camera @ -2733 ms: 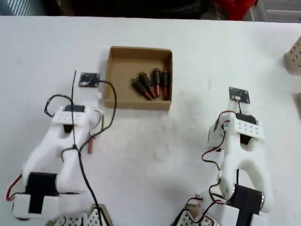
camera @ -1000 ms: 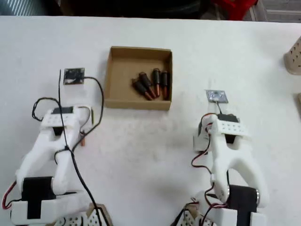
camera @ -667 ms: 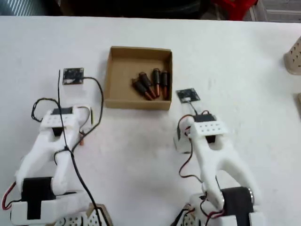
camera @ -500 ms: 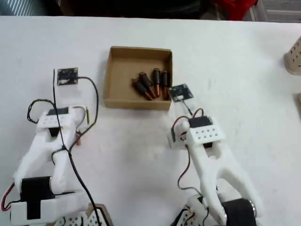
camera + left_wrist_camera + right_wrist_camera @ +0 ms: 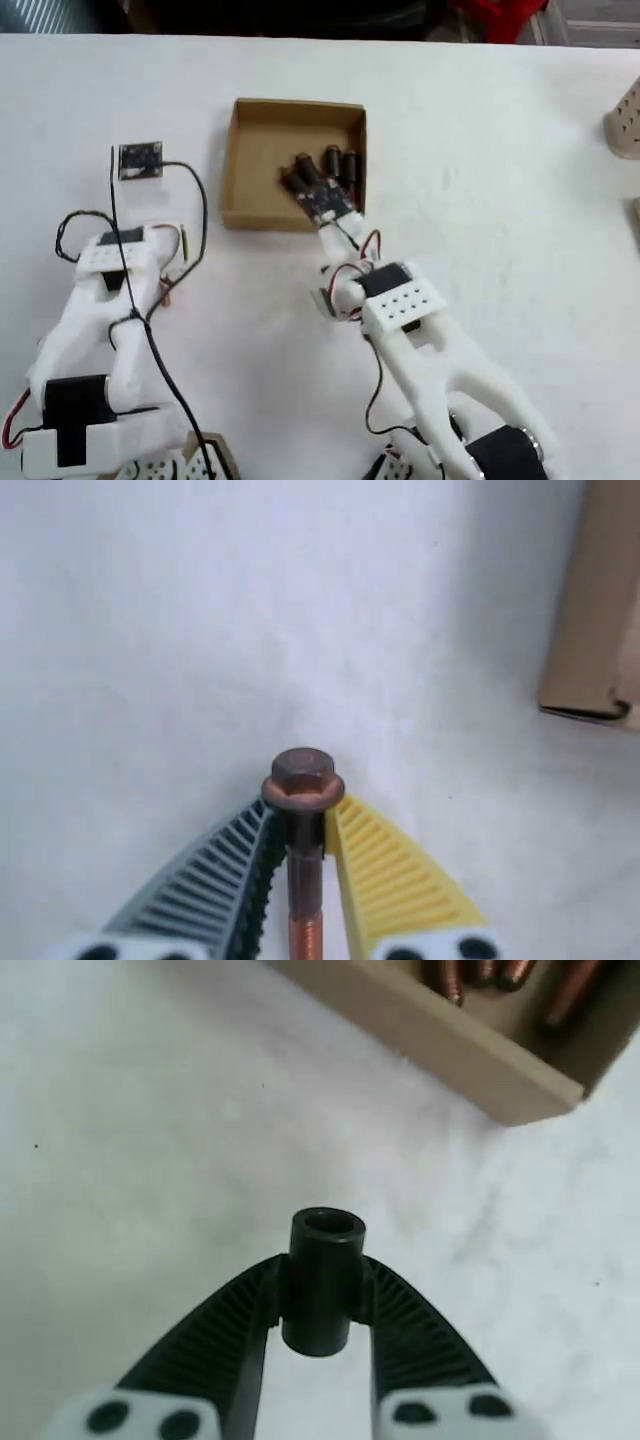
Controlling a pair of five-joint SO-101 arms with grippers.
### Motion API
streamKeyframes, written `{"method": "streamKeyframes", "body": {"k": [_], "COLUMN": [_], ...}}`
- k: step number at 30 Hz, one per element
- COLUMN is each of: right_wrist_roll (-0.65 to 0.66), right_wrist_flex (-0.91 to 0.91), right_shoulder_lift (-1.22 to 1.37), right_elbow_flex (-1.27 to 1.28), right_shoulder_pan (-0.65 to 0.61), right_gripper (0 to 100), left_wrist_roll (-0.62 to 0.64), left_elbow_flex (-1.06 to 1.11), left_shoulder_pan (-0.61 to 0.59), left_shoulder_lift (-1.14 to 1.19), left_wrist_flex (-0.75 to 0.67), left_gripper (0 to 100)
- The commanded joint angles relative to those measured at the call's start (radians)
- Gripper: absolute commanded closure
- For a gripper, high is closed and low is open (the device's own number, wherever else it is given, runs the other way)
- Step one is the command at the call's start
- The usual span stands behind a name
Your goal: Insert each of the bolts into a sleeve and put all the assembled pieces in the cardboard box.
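My left gripper (image 5: 305, 830) is shut on a copper bolt (image 5: 302, 780), its hex head poking out past the grey and yellow fingertips. In the high view that gripper (image 5: 168, 288) sits left of the cardboard box (image 5: 240, 160), low over the table. Between the black fingers of my right gripper (image 5: 322, 1305) stands a black sleeve (image 5: 325, 1275), open end showing. This gripper (image 5: 330, 298) is just in front of the box's near wall. Several assembled pieces (image 5: 335, 165) lie in the box, partly hidden behind the right arm's camera board; their tips (image 5: 500, 975) are visible past the box wall (image 5: 450, 1040).
A beige perforated object (image 5: 625, 120) stands at the table's right edge. Black cables loop around the left arm (image 5: 195, 220). White table stretches between the two grippers and to the right of the box. The box's corner (image 5: 600, 630) appears beside the bolt.
The right arm has swung left from the table's right side to just before the box, carrying the sleeve. The left arm has drifted slightly left with the bolt.
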Motion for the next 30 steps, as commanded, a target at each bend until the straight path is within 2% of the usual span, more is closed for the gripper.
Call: {"method": "streamKeyframes", "body": {"k": [1, 7, 11, 16, 23, 30], "right_wrist_roll": [0.003, -0.025, -0.235, -0.439, -0.45, -0.45], "right_wrist_flex": [-0.065, -0.14, -0.214, -0.552, -1.084, -1.319], "right_shoulder_lift": [0.001, 0.002, 0.001, -0.001, 0.008, 0.008], "right_elbow_flex": [-0.006, -0.006, 0.028, 0.181, 0.4, 0.48], "right_shoulder_pan": [-0.022, -0.028, -0.045, -0.077, -0.102, -0.156], "right_gripper": [98.1, 98.1, 98.1, 98.1, 98.1, 98.1], "left_wrist_roll": [-0.006, -0.006, -0.006, -0.008, -0.008, -0.008], "left_elbow_flex": [-0.006, -0.006, -0.006, -0.006, -0.006, -0.006], "left_shoulder_pan": [-0.008, -0.008, -0.008, -0.008, -0.021, -0.021], "left_shoulder_lift": [-0.048, -0.048, -0.048, -0.048, -0.048, -0.048], "left_wrist_flex": [-0.025, -0.025, -0.028, -0.029, -0.031, -0.031], "left_gripper": [98, 98, 98, 98, 98, 98]}}
